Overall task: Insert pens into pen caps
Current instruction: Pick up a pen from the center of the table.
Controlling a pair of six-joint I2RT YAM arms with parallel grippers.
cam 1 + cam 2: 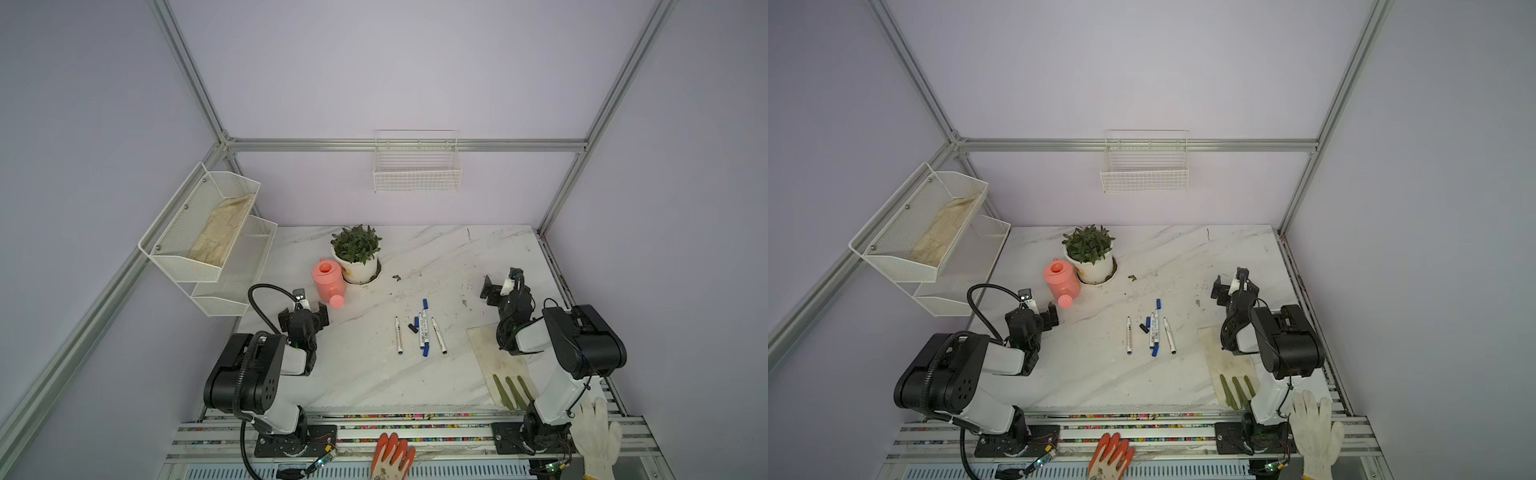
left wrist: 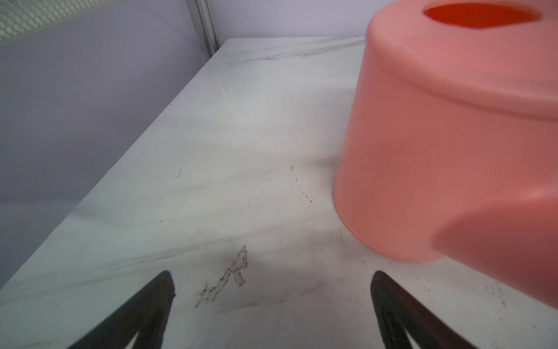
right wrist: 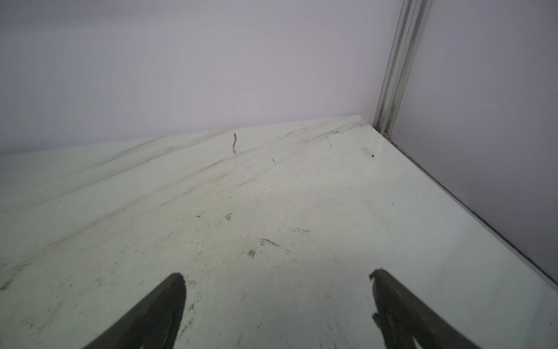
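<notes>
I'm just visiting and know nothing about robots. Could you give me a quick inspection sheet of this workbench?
Surface: white marble-look tabletop, smudged with dark marks.
Job's things: slim white marker pens lie clustered mid-table; a small black cap and a small blue cap lie loose among them.
Clutter: pink plastic watering can, potted green plant, stained mat with green strips, orange glove and white knit glove at the front rails.
Grippers: left gripper and right gripper both open, empty, away from the pens.
Cables: black corrugated hose loops over the left arm.
Surroundings: lilac walls, aluminium frame, white wire basket on the back wall, white mesh shelf on the side wall.
</notes>
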